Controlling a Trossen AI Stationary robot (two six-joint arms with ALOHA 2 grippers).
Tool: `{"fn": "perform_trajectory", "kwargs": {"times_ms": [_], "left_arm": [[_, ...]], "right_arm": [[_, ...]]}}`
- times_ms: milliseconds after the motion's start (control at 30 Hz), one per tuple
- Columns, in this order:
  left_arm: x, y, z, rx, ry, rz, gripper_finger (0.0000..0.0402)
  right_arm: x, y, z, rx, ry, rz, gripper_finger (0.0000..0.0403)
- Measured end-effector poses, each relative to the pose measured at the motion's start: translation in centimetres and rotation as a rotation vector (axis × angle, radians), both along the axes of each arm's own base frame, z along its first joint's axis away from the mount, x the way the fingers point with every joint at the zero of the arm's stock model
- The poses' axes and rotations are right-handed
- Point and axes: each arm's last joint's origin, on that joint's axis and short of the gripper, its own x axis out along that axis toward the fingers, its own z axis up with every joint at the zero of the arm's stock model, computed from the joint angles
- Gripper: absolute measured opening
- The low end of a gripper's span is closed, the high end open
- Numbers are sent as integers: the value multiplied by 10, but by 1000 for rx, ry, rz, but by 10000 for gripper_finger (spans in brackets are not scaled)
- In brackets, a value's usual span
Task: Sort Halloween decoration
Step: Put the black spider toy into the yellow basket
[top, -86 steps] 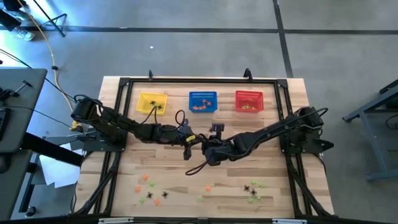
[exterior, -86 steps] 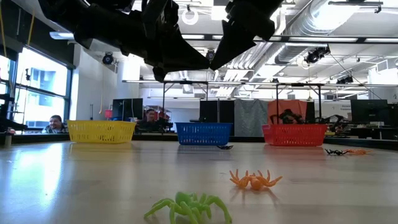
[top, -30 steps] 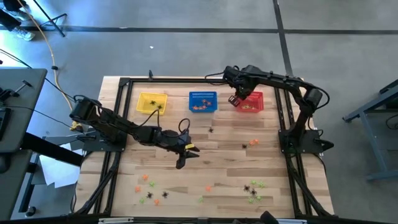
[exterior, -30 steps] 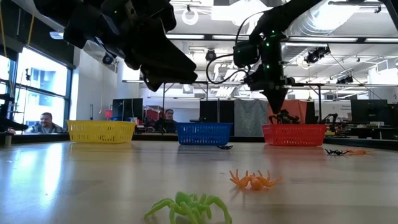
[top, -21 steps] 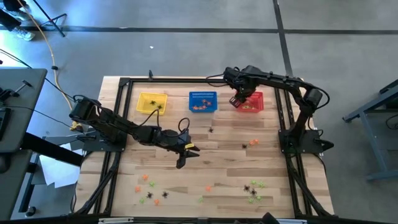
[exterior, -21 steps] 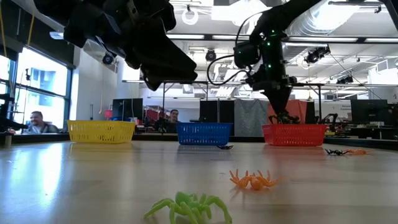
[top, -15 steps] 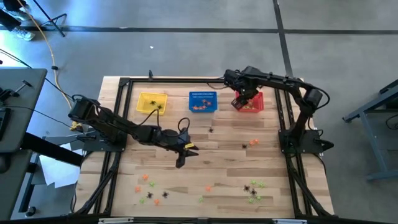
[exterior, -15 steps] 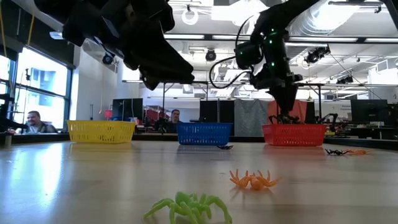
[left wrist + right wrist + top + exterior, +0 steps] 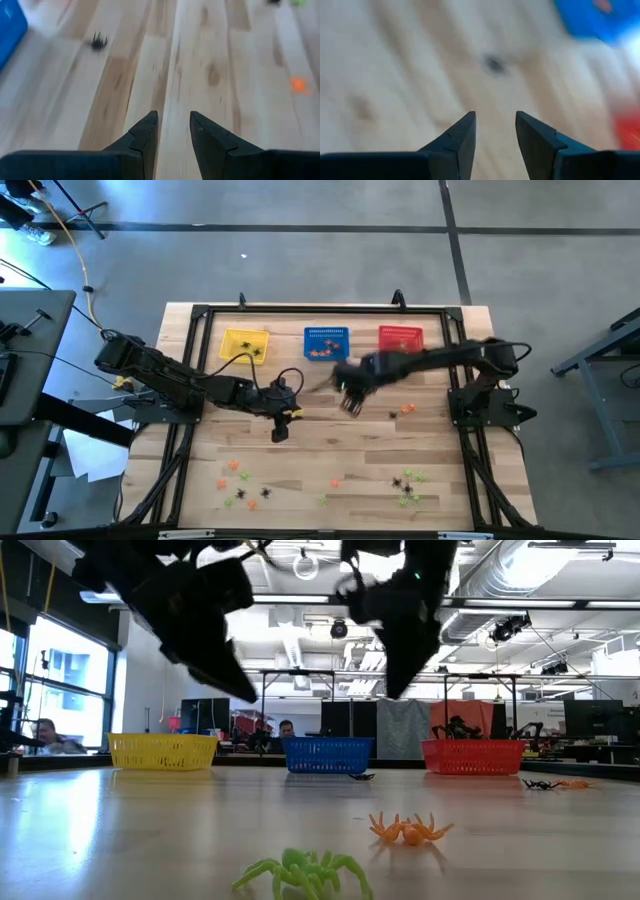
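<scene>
Right gripper point(image 9: 347, 402): fingers parted with a clear gap, nothing between them; hangs above bare wood near the table's middle, just below the blue basket point(image 9: 325, 343). Left gripper point(image 9: 279, 427): fingers likewise parted, nothing held; hangs over the boards a little to the left of and nearer the front than the right one. Halloween decoration: one black spider point(image 9: 493, 64) lies loose on the wood ahead of the right gripper; an orange piece point(image 9: 407, 408) and a dark piece rest to the right of it; mixed orange, green and black clusters point(image 9: 240, 483) sit along the front edge at left and at right point(image 9: 408, 483); some pieces already lie in the yellow basket point(image 9: 244, 346), the blue basket and the red basket point(image 9: 400, 340). Risks, as judged: both grippers work close together at mid-table, so a reach toward the same spider could bring the arms into contact; the spider is small and flat, so a descent slightly off centre could flick it away. Pose: the right arm stretches low across from its base at the right edge, blurred; the left arm extends from the left edge, wrist angled down.
</scene>
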Motion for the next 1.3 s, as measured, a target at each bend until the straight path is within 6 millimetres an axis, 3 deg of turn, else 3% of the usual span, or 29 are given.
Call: {"fn": "perform_trajectory", "kwargs": {"times_ms": [100, 233, 433, 700, 1300], "left_arm": [[-11, 2, -2, -7, 101, 28, 102], [-24, 4, -3, -27, 205, 91, 102], [-31, 0, -1, 14, 224, 119, 102], [-37, -9, 2, 38, 221, 113, 102], [-54, -17, -1, 88, 310, 179, 102]], "right_arm": [[18, 23, -10, -37, -96, 70, 133], [30, 28, -35, -65, -59, 121, 133], [36, 0, -63, -118, 39, 81, 134], [36, -31, -68, -84, 63, 38, 134], [45, -47, -98, 46, 79, 61, 134]]}}
